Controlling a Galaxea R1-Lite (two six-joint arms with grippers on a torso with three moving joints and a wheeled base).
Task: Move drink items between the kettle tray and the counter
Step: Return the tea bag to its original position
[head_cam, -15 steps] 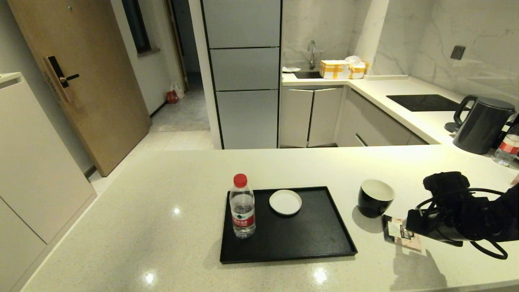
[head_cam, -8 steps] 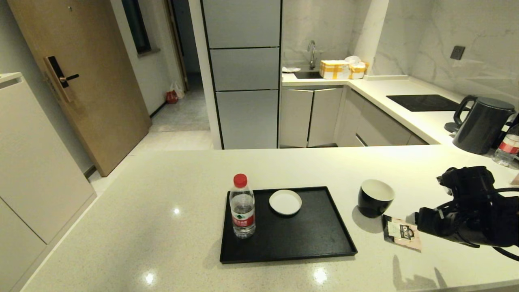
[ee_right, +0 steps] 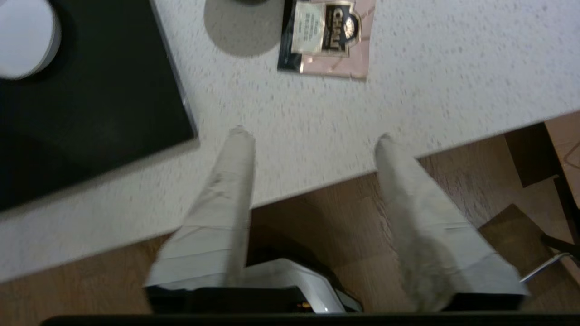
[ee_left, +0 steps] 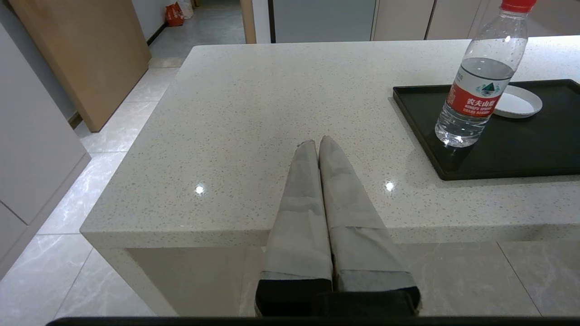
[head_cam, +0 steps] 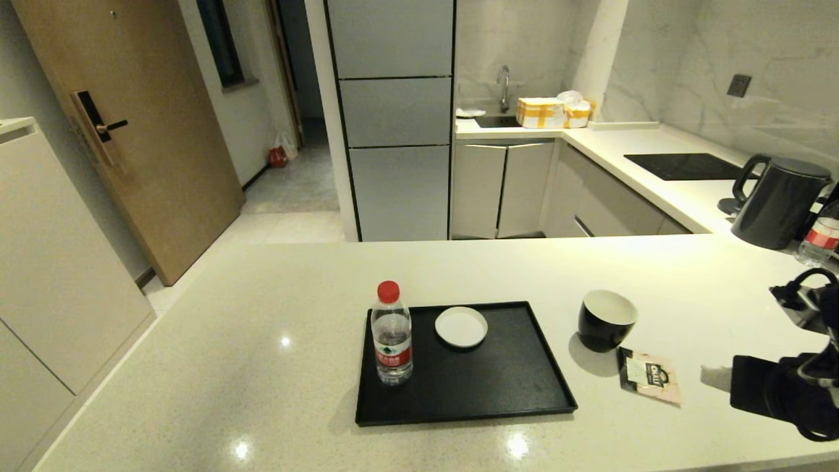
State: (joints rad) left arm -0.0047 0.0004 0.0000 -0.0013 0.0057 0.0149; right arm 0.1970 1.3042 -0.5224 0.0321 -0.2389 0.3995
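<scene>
Tea sachet (head_cam: 649, 385) lies flat on the counter (head_cam: 262, 367), just to the right of the kettle tray (head_cam: 459, 400) and near the foot of the black cup (head_cam: 606, 320), which stands upright on the counter beside the tray's right rim. Neither item is on the tray. On the tray: a water bottle (head_cam: 392, 334) and a small white dish (head_cam: 461, 326).

Our right gripper (ee_right: 310, 133) hangs over the counter's near edge, apart from the sachet, fingers spread wide and holding nothing. Our left gripper (ee_left: 316, 144) sits parked at the near left edge of the counter, fingers pressed together, empty.

Handling, as we judge it:
- Sachet: very light, thin, limp foil or paper. It lies flush on a glossy stone top, so there is little for a fingertip to get under. We would pinch at a short edge or corner, or nudge it toward the counter edge to free a lip.
- Cup: stiffer and heavier, likely ceramic, breakable, smooth-walled, no handle. We would take it across the rim, one finger inside and one outside, or span the body low down.

Kettle (head_cam: 780, 203) stands well apart at the far right.
</scene>
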